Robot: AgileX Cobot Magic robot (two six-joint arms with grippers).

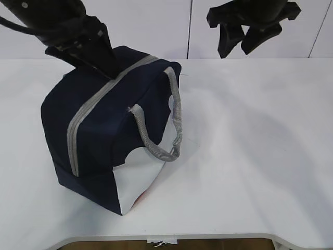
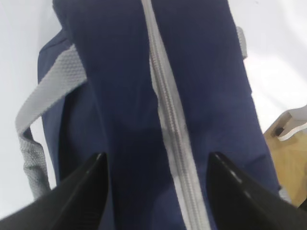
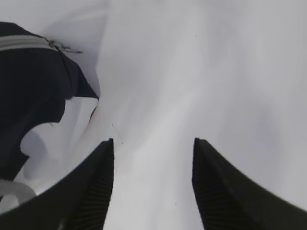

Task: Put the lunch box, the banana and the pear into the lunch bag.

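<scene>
The navy lunch bag [image 1: 99, 130] stands on the white table, its grey zipper [image 1: 91, 101] shut along the top. My left gripper [image 1: 104, 67] is open just above the bag's far top end. In the left wrist view its jaws [image 2: 156, 158] straddle the zipper [image 2: 165, 110] without holding it. My right gripper [image 1: 237, 51] hangs open and empty high at the back right, over bare table [image 3: 152, 143]. The bag's end and metal ring pull [image 3: 60, 46] show at the left of the right wrist view. The lunch box, banana and pear are out of view.
A grey strap handle [image 1: 177, 112] droops over the bag's white corner panel [image 1: 140, 177]. The table's front edge [image 1: 166, 238] runs close below the bag. A white wall stands behind. Wooden floor [image 2: 288, 158] shows past the table edge.
</scene>
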